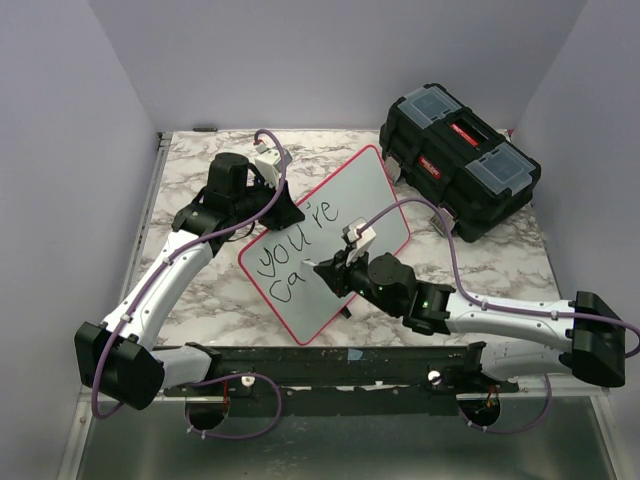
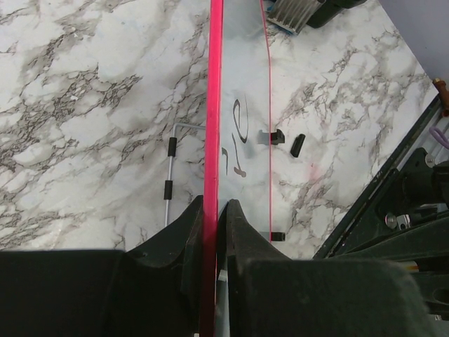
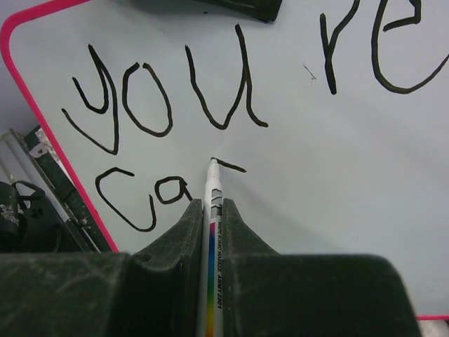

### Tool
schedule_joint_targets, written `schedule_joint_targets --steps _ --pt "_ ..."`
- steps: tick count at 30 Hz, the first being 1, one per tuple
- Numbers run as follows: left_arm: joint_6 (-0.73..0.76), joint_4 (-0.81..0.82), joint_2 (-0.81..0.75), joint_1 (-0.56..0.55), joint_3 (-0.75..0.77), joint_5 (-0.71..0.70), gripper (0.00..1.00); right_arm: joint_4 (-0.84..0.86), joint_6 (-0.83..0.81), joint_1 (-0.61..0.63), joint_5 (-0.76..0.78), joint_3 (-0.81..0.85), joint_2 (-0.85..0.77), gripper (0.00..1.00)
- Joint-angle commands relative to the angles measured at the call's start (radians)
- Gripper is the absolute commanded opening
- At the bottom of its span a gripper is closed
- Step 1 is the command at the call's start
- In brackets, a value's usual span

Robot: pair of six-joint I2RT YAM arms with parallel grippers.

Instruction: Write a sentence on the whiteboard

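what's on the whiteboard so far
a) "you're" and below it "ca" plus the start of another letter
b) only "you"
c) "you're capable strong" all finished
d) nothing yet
a: in the right wrist view the sentence reads "you're" with "ca" below it on the whiteboard, and the marker held in the right end effector has its tip at a short stroke just past the "a".
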Motion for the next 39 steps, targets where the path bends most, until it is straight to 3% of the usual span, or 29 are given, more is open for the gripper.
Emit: schedule_joint_targets --steps 1,17,27,39 --pt "0.091 -0.072 -0.004 -0.019 -0.028 -0.043 0.0 -0.053 0.02 0.001 0.009 -0.044 -0.01 0.01" --pt "0.092 -0.072 0.002 -0.019 -0.028 -0.05 0.0 -0.151 0.066 0.001 -0.028 -0.116 -0.069 0.01" --pt "0.094 -0.075 0.003 -0.019 -0.026 -0.053 0.0 -0.117 0.085 0.001 -0.045 -0.045 -0.098 0.01" --pt "0.094 -0.075 0.003 -0.019 -0.026 -0.053 0.0 -0.058 0.077 0.001 0.015 0.041 -0.007 0.01"
